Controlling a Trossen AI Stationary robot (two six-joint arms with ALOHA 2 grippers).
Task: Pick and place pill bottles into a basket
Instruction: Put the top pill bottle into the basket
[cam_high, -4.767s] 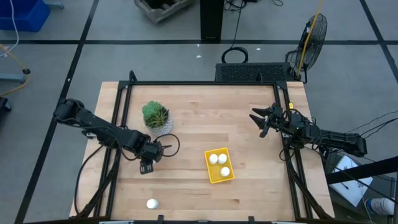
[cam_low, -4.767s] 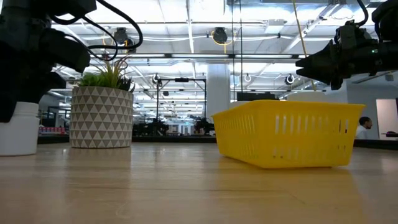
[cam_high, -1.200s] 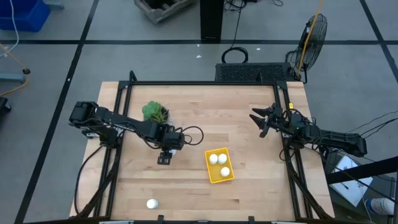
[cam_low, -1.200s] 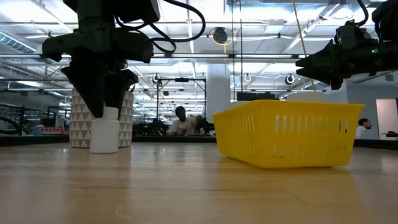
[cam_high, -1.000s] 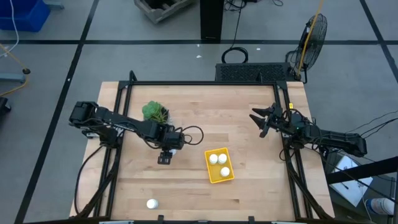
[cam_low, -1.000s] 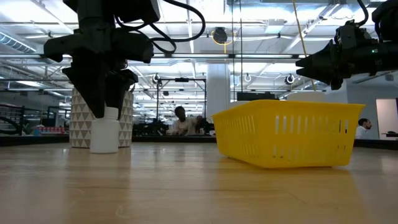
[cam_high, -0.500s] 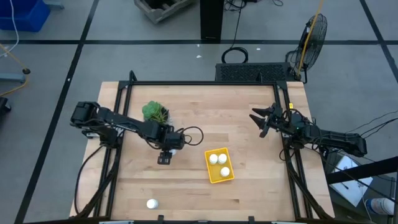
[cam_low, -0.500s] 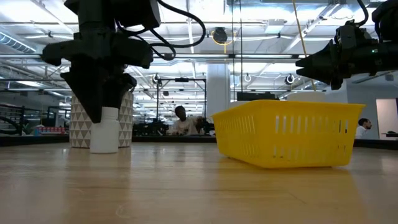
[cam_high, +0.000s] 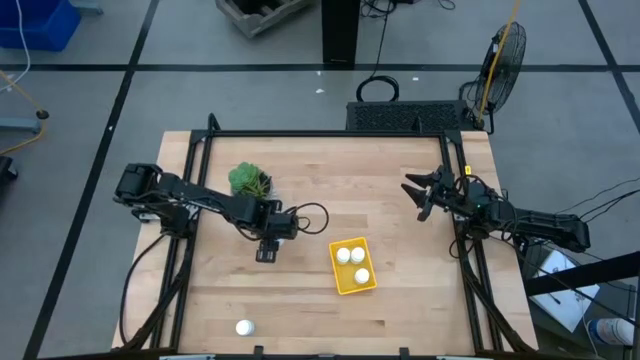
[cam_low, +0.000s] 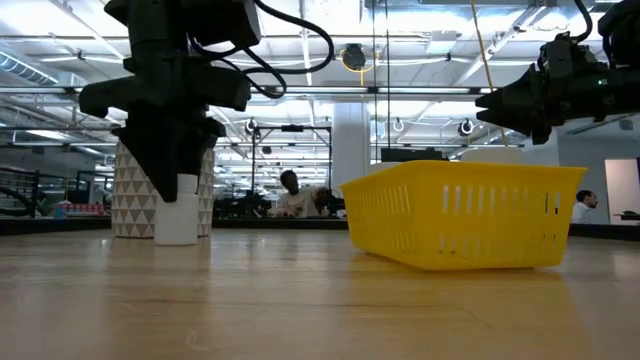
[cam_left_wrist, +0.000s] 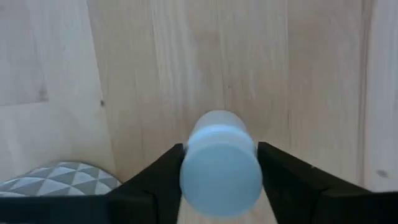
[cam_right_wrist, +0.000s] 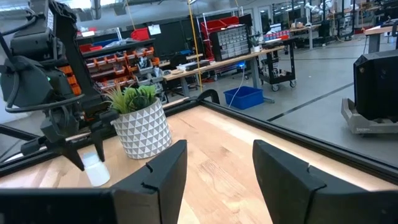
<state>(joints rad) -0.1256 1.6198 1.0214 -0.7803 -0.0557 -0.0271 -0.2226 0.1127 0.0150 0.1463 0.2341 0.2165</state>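
My left gripper (cam_high: 265, 251) is left of the table's middle, pointing down and closing on a white pill bottle (cam_low: 177, 215). The yellow basket (cam_high: 366, 289) lies right of it with three white bottles (cam_high: 343, 256) inside. One more bottle (cam_high: 243, 327) stands alone near the table's near edge. My right gripper (cam_high: 420, 197) hangs open and empty above the table's right side. The bottle at my left gripper also shows in the right wrist view (cam_right_wrist: 96, 169). My left gripper has the bottle's cap end (cam_left_wrist: 221, 171) between its two fingers (cam_left_wrist: 166, 171), one on each side. The fingers come from above, pointing down. The bottle is upright below them; its base rests on the table.
A green plant in a white patterned pot (cam_high: 250, 187) stands just beyond and to the left of my left gripper. A black frame rail (cam_high: 320, 134) runs round the table's far and side edges. Bare wood lies between the bottle at my left gripper and the basket.
My left gripper has gone a little toward the table's right edge, toward the basket, carrying the upright bottle with it. It is just closing on the bottle.
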